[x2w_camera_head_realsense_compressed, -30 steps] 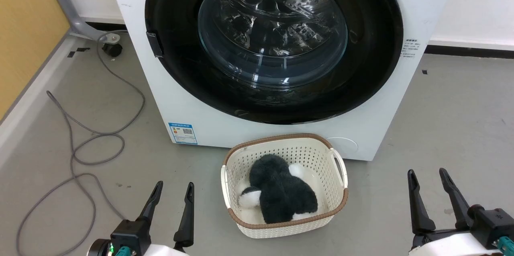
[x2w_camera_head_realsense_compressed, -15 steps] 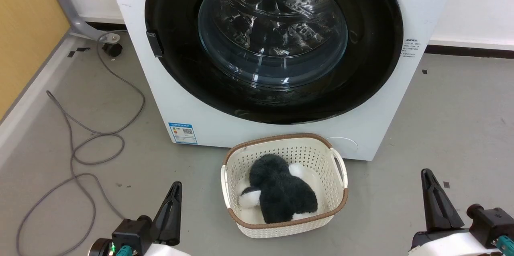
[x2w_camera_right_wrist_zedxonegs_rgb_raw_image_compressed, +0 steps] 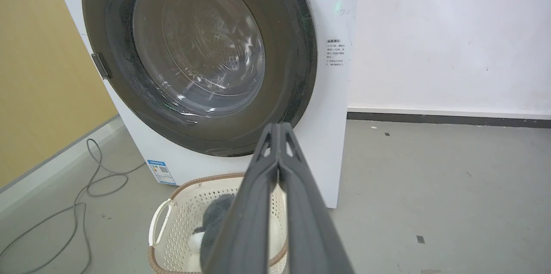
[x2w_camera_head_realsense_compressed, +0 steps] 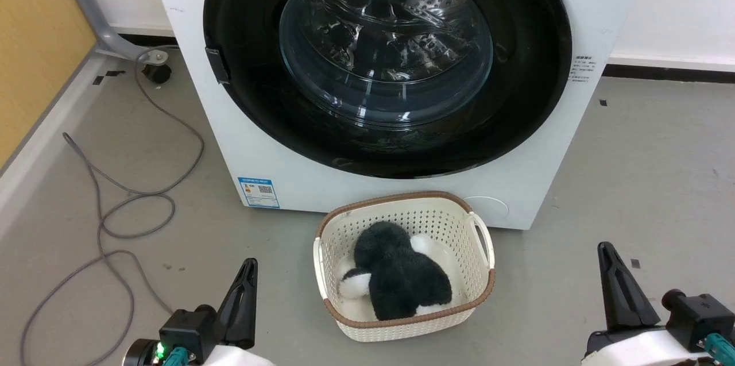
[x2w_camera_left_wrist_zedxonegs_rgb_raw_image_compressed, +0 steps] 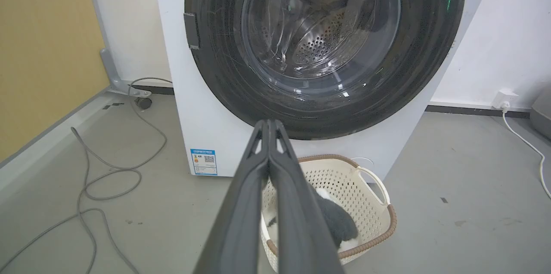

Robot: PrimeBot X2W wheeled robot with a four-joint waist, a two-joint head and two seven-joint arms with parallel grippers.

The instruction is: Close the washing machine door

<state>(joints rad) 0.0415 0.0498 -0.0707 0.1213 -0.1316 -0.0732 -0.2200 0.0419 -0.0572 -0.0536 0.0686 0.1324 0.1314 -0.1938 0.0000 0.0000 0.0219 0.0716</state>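
Washing machine door (x2w_camera_head_realsense_compressed: 387,61) sits flush against the front of the white washing machine (x2w_camera_head_realsense_compressed: 229,142); the steel drum shows through its glass bowl. Left end effector (x2w_camera_head_realsense_compressed: 249,268) is low, fingers pressed together, holding nothing. Right end effector (x2w_camera_head_realsense_compressed: 606,254) is low, fingers likewise together, empty. Both are well apart from the door. Perforated basket (x2w_camera_head_realsense_compressed: 479,291) stands on the floor just before the machine, with a dark plush toy (x2w_camera_head_realsense_compressed: 399,280) inside. Grey cable (x2w_camera_head_realsense_compressed: 132,193) loops at left.

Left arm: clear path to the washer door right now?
Probably yes. Left gripper hangs low over the floor; the basket sits off to its right, nothing between it and the washing machine door.
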